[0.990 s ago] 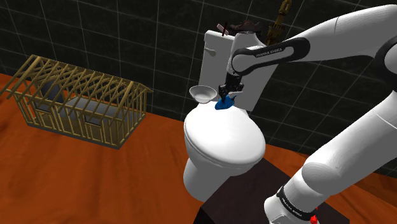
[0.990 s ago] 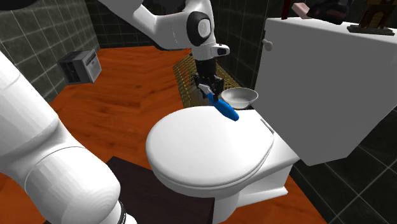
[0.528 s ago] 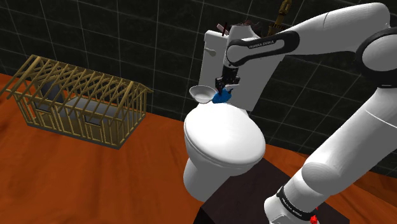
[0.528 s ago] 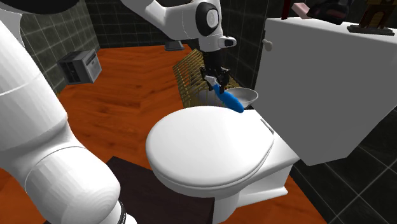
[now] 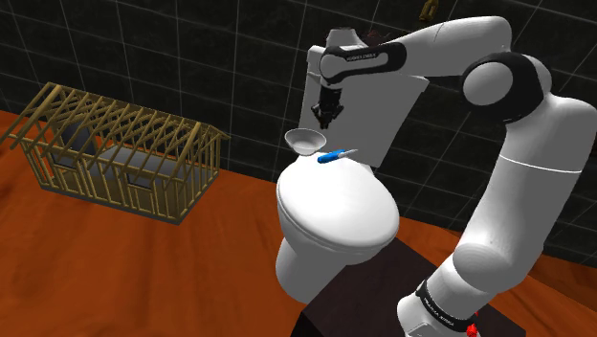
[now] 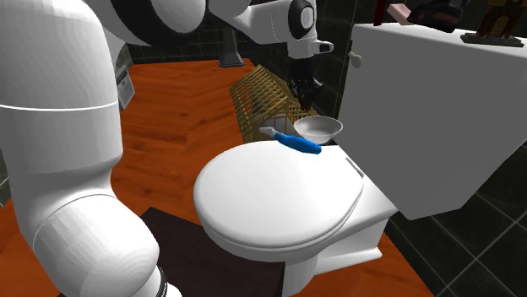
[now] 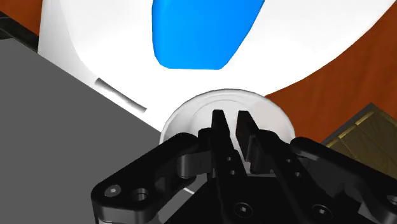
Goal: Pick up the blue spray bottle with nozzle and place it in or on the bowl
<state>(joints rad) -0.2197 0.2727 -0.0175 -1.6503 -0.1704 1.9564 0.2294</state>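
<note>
Because the closed toilet lid (image 6: 270,198) is smooth and gently domed, anything lying on it could slide or roll when nudged. The blue spray bottle (image 6: 297,144) lies on its side at the lid's rear, with its pale nozzle pointing away from the bowl (image 6: 319,128). Its blue end is just beside the bowl's foot (whether they touch I cannot tell), so it is not in the bowl. Above the bowl hangs the gripper (image 6: 302,94), its jaws a narrow gap apart and clasping nothing.

As I judge it, the bottle needs gripping afresh. Widen the jaws, shift off the bowl toward the bottle, turn the wrist so the fingers straddle the body crosswise, and come straight down near its middle. Lift it clear of the rim and let go low, centred, since the long bottle may only rest across so small a bowl. Behind stands the tank (image 6: 422,110), leaving little room.
</note>
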